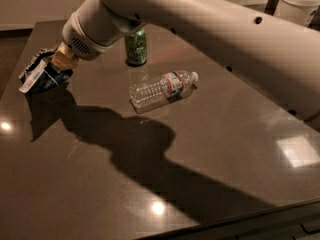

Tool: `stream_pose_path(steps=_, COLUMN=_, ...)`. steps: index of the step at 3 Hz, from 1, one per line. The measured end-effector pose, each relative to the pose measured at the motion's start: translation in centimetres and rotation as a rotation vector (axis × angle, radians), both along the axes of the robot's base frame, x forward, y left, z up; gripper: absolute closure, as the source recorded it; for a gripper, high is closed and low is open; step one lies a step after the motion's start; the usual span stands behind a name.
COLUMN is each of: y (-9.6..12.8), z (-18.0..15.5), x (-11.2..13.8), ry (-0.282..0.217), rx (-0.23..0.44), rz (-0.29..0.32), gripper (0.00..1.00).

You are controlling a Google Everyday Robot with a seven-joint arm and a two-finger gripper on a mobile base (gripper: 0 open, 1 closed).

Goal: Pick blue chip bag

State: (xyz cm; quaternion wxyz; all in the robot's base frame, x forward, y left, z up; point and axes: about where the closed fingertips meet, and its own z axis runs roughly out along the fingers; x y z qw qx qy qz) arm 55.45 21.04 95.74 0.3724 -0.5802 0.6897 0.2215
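Chips came first in this scene: the blue chip bag (40,76) was at the far left side of the dark table (225,149), near its left edge. The gripper (52,69) was there too, clamped on the bag's upper right part, with the tan piece of the wrist just above it. The bag was crumpled and tilted, its right end raised toward the gripper and its left corner lowest. White and pale blue patches showed on its dark foil. Whether that low corner touched the tabletop could not be told.

From the gripper, the thick white arm (200,24) ran up and to the right across the top of the view, passing over the back of the table. A green can (135,46) stood upright behind it, partly hidden by the arm, well apart from the bag. A clear plastic bottle (160,88) lay on its side near the middle of the table, just in front of the can but not touching it. Its white cap (194,76) pointed to the right, and a red and white label wrapped its middle.

The arm's broad shadow (135,144) stretched over the tabletop from under the bag toward the near right edge, passing in front of the bottle. Small bright reflections dotted the glossy surface.
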Motion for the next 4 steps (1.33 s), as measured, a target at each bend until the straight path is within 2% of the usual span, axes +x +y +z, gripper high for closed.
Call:
stream_pose_path(steps=1, y=0.0, z=2.5, x=-1.1, ry=-0.032, rx=0.067, rz=0.055, gripper=1.00)
stream_pose_path(steps=2, y=-0.2, z=4.1, x=-1.5, ry=-0.057, rx=0.107, rz=0.085, gripper=1.00)
stream_pose_path(steps=3, y=-1.8, z=6.3, x=-1.4, ry=-0.095, rx=0.129, rz=0.086, gripper=1.00)
stream_pose_path(steps=4, y=-1.8, z=6.3, x=-1.4, ry=-0.095, rx=0.129, rz=0.087, gripper=1.00)
